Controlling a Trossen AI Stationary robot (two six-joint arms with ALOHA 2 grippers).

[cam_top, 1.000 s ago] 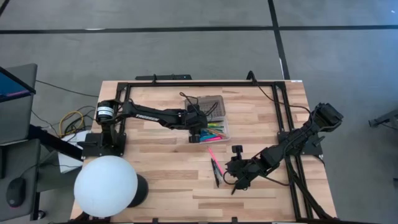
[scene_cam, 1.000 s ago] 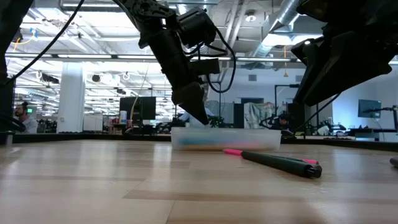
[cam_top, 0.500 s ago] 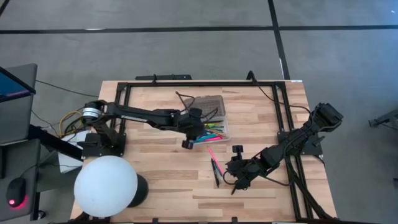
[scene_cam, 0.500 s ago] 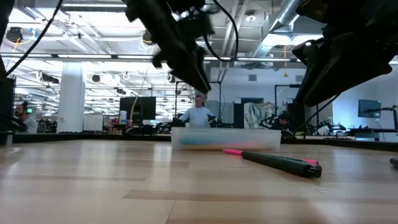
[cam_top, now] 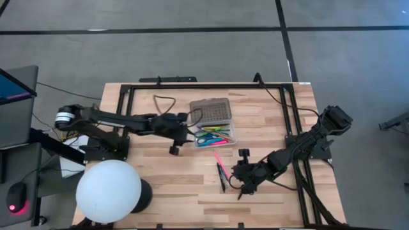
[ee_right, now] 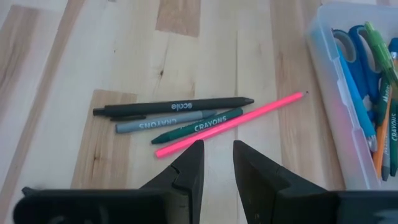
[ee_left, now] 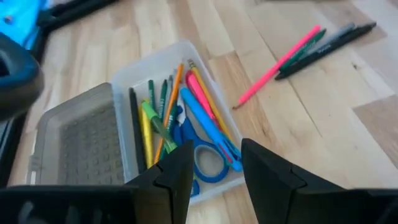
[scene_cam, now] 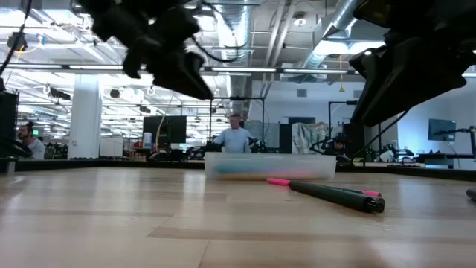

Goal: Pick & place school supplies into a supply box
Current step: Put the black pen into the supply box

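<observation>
left gripper (cam_top: 172, 149): hung over bare table just left of the supply box; jaws spread, nothing between them.
supply box (cam_top: 214, 121): sat at table centre, toward the far edge. Clear tray nearer, grey grid-textured lid (ee_left: 78, 143) folded flat behind it on the hinge.
box contents: blue-handled scissors (ee_left: 202, 163) lay flat with orange, pink, green, yellow and blue sticks, all lengthwise along the tray.
loose supplies: pink pencil (ee_right: 231, 124), green crayon (ee_right: 198, 126), grey crayon (ee_right: 160, 123) and black pen (ee_right: 173, 106) lay on the wood just in front of the box, bunched and roughly parallel, some touching.
right gripper (cam_top: 243, 181): hovered low beside that bunch, on its right; jaws apart with a narrow gap, empty.
step in hand: judged as picking the next loose stick with the right arm.
how to do well: straddle one stick across its width near mid-length. Pink pencil likely easiest, free end stuck out clear of the rest; avoid pinching two at once.
materials: thin, smooth, round barrels, likely to roll or slip. Thin plastic tray looked light, could slide if nudged.
table (cam_top: 160, 185): pale butcher-block wood, flat.
</observation>
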